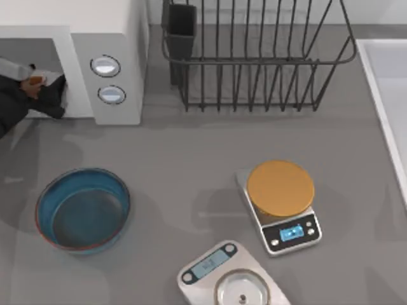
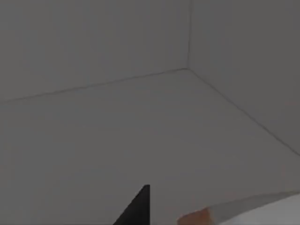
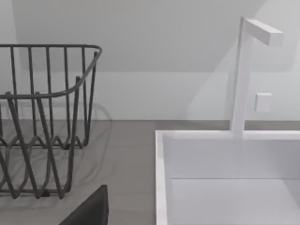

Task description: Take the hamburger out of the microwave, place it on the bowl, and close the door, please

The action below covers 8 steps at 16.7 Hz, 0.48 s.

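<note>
The left gripper (image 1: 39, 88) reaches into the microwave (image 1: 108, 70) at the far left, wrapped around the hamburger (image 1: 34, 80), mostly hidden. The blue bowl (image 1: 82, 210) nearer sits empty. The right gripper's state: I cannot tell.

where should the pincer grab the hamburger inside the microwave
Grip the hamburger across its round bun sides, coming in level through the microwave front opening: the roof blocks any approach from above. The left pincer is already in the cavity by it; from the top view I can't tell its finger state.
</note>
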Each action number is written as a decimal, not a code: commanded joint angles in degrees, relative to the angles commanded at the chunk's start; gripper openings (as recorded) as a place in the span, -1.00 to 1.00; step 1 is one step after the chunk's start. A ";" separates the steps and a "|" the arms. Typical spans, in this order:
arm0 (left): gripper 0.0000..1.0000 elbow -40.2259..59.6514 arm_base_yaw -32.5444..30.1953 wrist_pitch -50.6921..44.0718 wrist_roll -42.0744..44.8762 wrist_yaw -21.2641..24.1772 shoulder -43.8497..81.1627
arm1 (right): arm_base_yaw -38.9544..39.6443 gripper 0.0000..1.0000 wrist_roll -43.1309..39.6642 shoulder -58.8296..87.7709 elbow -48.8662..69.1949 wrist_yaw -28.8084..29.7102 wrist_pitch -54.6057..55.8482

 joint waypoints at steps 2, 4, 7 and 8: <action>-1.00 -7.61 1.16 4.95 0.32 1.11 -1.88 | 0.00 1.00 0.00 0.00 0.00 0.00 0.00; -1.00 -16.33 2.44 10.44 0.68 2.34 -3.97 | 0.00 1.00 0.00 0.00 0.00 0.00 0.00; -1.00 -28.96 4.34 18.58 1.21 4.15 -7.15 | 0.00 1.00 0.00 0.00 0.00 0.00 0.00; -1.00 -32.34 4.91 21.00 1.37 4.68 -8.11 | 0.00 1.00 0.00 0.00 0.00 0.00 0.00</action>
